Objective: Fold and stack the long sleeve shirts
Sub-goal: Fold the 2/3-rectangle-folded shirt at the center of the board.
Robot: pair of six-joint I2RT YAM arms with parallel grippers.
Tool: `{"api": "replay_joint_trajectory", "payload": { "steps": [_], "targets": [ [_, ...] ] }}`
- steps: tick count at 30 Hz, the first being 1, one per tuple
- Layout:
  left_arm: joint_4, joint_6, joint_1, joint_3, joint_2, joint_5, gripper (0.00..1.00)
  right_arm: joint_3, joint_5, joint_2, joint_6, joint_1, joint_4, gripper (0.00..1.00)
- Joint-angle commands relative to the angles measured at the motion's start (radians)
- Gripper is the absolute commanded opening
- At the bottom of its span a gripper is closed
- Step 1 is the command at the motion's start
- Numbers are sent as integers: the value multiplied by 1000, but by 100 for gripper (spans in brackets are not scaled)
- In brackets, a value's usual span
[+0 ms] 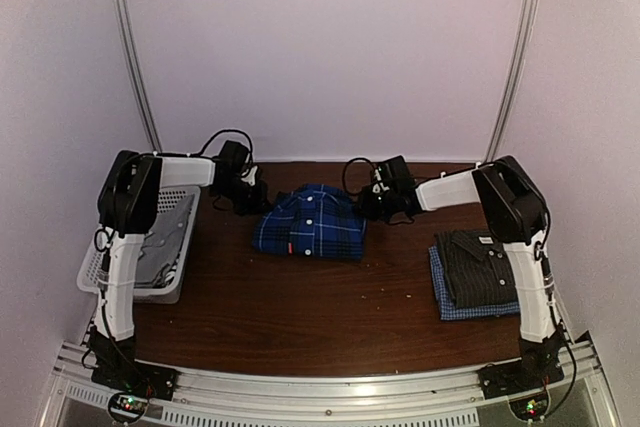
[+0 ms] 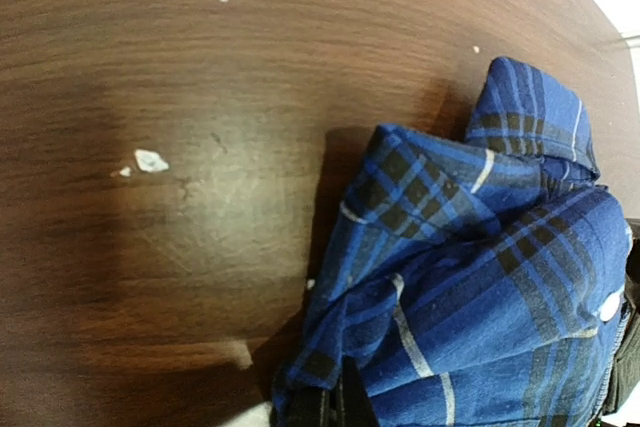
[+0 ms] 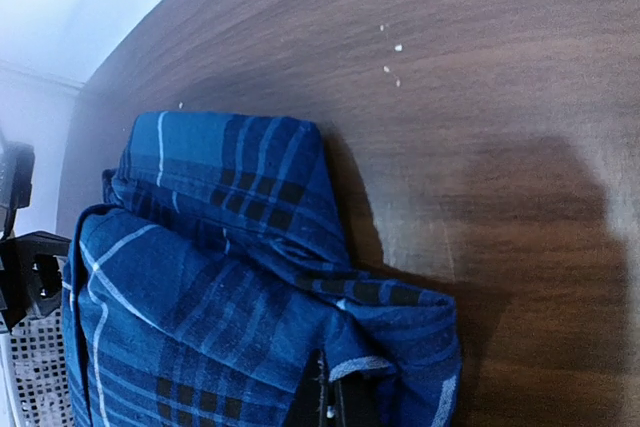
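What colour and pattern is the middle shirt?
The shirt is royal-blue and navy plaid with thin white lines; the left wrist view shows it best.

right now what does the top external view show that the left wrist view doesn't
Only top external: the white mesh basket at the left, and the dark grey checked shirt folded on the pale blue shirt at the right. Only left wrist: a white chip on the wood, and the left gripper pinching cloth, close up. Both: the blue plaid shirt on the brown table.
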Motion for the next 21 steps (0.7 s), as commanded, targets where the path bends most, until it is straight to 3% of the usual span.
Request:
{"api": "replay_joint_trajectory", "payload": {
  "steps": [1, 8, 13, 16, 21],
  "targets": [
    [41, -20, -41, -156, -77, 19, 0, -95, -9, -57, -8, 26, -10, 0],
    [222, -157, -142, -632, -439, -36, 0, -380, 32, -268, -39, 98, 34, 0],
    [231, -197, -223, -846, -699, -147, 0, -589, 113, -519, -22, 180, 51, 0],
    [248, -203, -224, -934, -810, -150, 0, -703, 143, -638, -2, 192, 77, 0],
    [275, -191, -224, -953, -835, -137, 0, -746, 175, -698, -10, 191, 78, 0]
  ]
}}
